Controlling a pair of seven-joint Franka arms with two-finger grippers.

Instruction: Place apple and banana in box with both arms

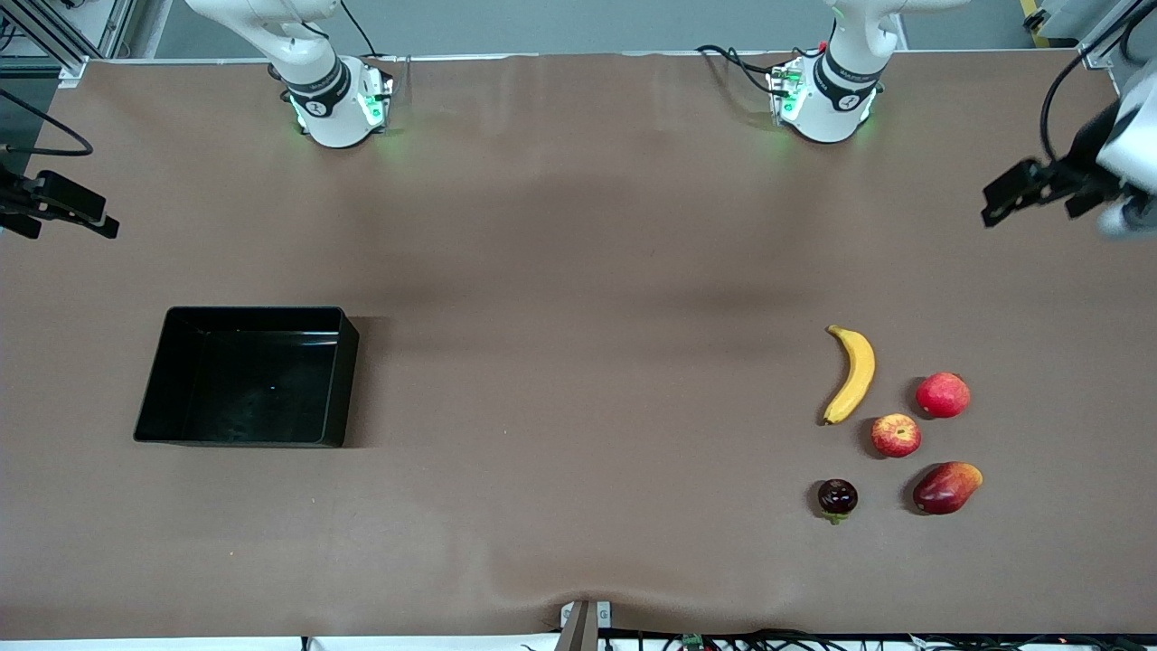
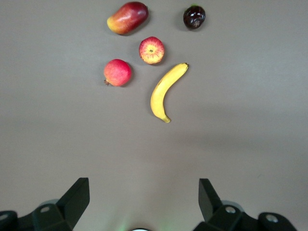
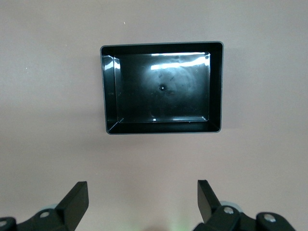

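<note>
The apple (image 1: 896,435), red with yellow streaks, lies toward the left arm's end of the table. The yellow banana (image 1: 851,372) lies beside it, farther from the front camera. Both show in the left wrist view: the apple (image 2: 151,50) and the banana (image 2: 165,91). The black box (image 1: 348,380) stands empty toward the right arm's end and shows in the right wrist view (image 3: 161,44). My left gripper (image 1: 1008,194) is up over the table's edge, open and empty (image 2: 143,192). My right gripper (image 1: 99,212) is up over the other end, open and empty (image 3: 143,192).
A pinkish-red round fruit (image 1: 943,395), an oblong red-orange fruit (image 1: 946,487) and a small dark fruit (image 1: 837,498) lie around the apple. The two arm bases (image 1: 339,99) (image 1: 827,90) stand at the table's edge farthest from the front camera.
</note>
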